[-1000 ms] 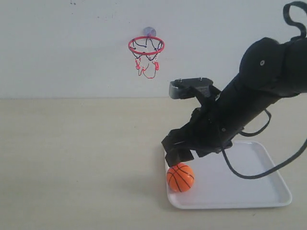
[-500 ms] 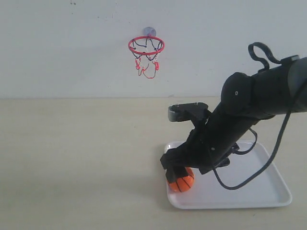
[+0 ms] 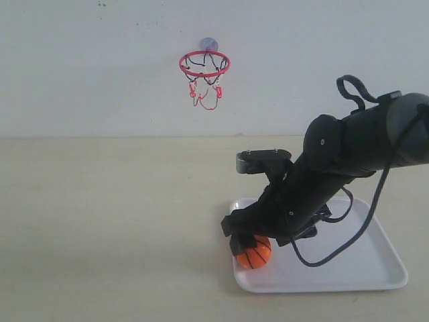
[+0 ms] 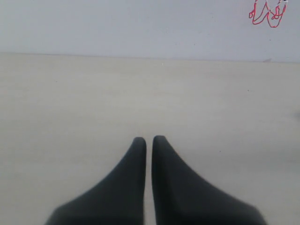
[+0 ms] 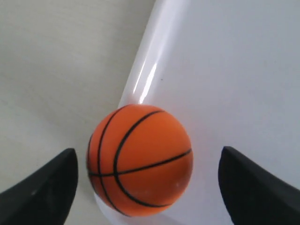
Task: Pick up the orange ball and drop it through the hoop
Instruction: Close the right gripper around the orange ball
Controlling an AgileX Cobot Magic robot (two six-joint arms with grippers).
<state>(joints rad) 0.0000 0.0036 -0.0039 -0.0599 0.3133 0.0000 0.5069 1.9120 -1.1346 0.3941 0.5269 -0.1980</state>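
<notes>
Beige tabletop (image 3: pixel 100 215), white wall (image 3: pixel 80 67): right jaws wide around the orange ball (image 3: pixel 256 255), left jaws together

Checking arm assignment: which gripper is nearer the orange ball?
Right. The right gripper straddles the orange ball at the edge of the white tray, fingers open on either side. The left gripper is shut over the table, with no ball in its view.

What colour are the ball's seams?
Black, on the orange ball; clearest in the right wrist view.
</notes>
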